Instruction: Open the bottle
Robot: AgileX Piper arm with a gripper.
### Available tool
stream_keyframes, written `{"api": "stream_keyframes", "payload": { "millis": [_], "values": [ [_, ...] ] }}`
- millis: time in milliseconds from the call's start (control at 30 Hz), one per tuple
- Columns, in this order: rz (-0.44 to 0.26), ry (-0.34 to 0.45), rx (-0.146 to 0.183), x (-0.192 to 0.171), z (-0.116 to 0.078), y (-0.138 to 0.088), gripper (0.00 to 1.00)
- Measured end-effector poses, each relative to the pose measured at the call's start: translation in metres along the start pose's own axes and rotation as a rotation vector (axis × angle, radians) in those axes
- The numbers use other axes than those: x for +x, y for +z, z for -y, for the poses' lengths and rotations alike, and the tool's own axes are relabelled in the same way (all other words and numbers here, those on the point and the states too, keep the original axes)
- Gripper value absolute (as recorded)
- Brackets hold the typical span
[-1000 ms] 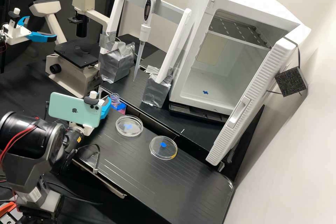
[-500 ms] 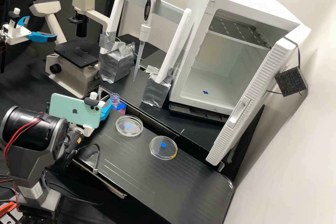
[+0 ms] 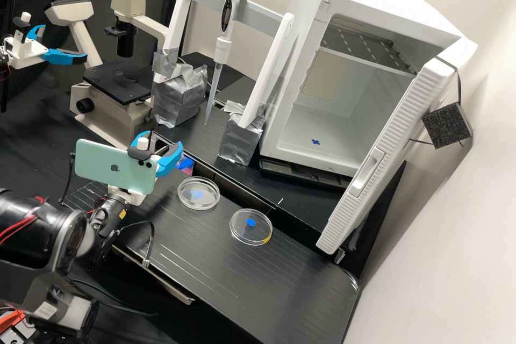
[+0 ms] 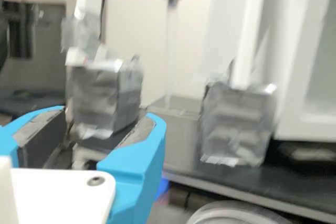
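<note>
In the high view my gripper [image 3: 163,143] is raised over the left end of the bench, behind a mint-green phone mounted on the wrist. Its two blue fingers stand apart, open. The bottle, with pink contents and a blue patch [image 3: 186,164], stands just beyond the nearer finger, which hides its upper part. Whether finger and bottle touch, I cannot tell. In the wrist view the gripper [image 4: 108,115] has nothing visible between its fingers, and a bit of the bottle's blue patch [image 4: 163,187] peeks out beside one finger.
Two clear round dishes [image 3: 188,205] [image 3: 239,240] lie on the black bench. Beyond are a microscope [image 3: 115,105], a pipette [image 3: 221,54] hanging in a white frame with foil-wrapped feet [image 3: 239,141], and a white cabinet [image 3: 301,158] with its door open.
The gripper has risen and turned, so both blue fingers now show past the phone. The bottle's neck, visible before, is now covered by a finger. The arm's large dark joint dropped lower left.
</note>
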Motion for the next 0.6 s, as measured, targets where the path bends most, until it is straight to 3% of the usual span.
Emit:
{"api": "stream_keyframes", "payload": {
  "millis": [333, 467, 600],
  "values": [
    [0.138, 0.232, 0.075, -0.001, -0.038, 0.022, 1.00],
    [0.137, 0.270, 0.094, -0.001, -0.043, 0.021, 1.00],
    [0.122, 0.267, 0.144, -0.001, -0.043, 0.021, 1.00]
  ]
}}
